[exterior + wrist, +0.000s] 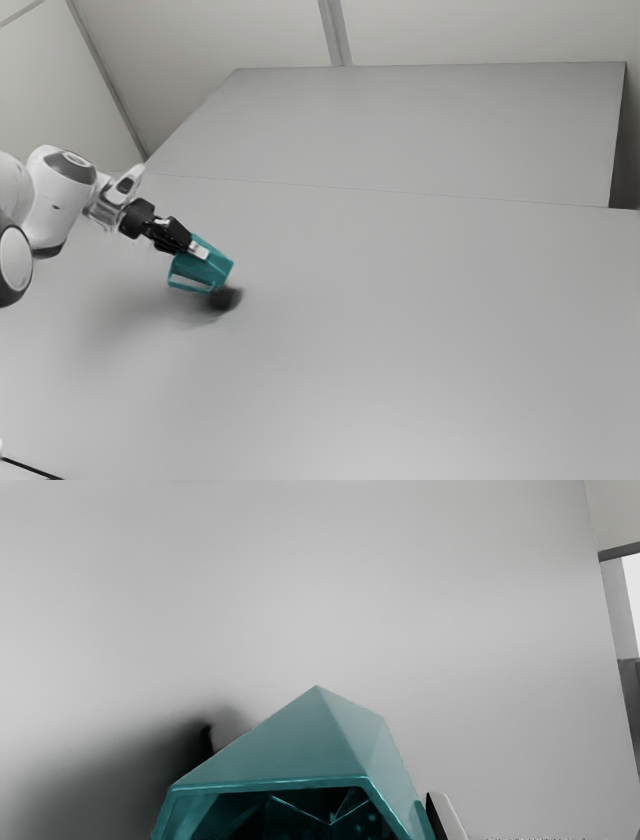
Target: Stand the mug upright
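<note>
Your gripper [198, 250] is at the mug [206, 270], open or closed I can't tell; it tilts, so uprighting remains.

- I see the teal mug [295, 755] close by, its open mouth turned toward my hand [196, 250].
- It sits tilted, and its flat outer faces look paler than the rim [270, 783] and meet in a peak at the far end.
- Inside, it's mostly dark, with thin bright lines and a few small glints.
- Beside the mug, a soft dark shadow [150, 775] spreads over the grey desk [320, 590], blackest close to the mug's outer edge.
- Past the desk's straight edge I make out a pale surface [615, 510], a dark grey bar [620, 551] and a bright white patch [633, 605].
</note>
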{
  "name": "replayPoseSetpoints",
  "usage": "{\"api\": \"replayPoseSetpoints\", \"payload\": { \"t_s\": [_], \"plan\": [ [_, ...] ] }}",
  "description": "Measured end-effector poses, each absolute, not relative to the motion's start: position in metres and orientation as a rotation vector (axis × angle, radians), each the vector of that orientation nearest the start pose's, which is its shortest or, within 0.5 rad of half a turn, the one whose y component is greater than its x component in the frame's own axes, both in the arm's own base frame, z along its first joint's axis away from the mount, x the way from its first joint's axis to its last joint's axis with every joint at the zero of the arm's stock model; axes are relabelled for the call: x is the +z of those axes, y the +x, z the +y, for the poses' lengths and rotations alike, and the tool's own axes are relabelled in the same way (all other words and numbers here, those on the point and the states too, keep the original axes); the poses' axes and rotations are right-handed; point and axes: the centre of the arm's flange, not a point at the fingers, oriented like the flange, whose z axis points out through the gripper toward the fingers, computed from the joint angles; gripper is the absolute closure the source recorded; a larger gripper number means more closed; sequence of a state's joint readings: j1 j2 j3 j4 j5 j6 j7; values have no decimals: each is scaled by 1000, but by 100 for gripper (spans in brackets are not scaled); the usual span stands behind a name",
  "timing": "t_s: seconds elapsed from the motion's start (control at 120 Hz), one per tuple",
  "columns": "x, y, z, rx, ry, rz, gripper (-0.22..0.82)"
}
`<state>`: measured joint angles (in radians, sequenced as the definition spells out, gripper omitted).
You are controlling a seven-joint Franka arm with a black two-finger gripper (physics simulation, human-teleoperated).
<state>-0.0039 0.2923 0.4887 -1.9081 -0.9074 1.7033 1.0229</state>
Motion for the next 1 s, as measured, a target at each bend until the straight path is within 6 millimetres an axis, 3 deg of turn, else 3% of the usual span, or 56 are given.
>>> {"api": "replayPoseSetpoints", "payload": {
  "t_s": [0.183, 0.342, 0.483, 0.625, 1.0],
  "plan": [
    [406, 570, 147, 200, 2478, -452, 78],
    [433, 571, 106, 128, 2672, -683, 78],
    [438, 552, 83, 91, 2828, -836, 77],
    [447, 550, 55, 86, 2951, -954, 78],
    [414, 543, -31, 81, 3012, -1002, 78]
  ]
}}
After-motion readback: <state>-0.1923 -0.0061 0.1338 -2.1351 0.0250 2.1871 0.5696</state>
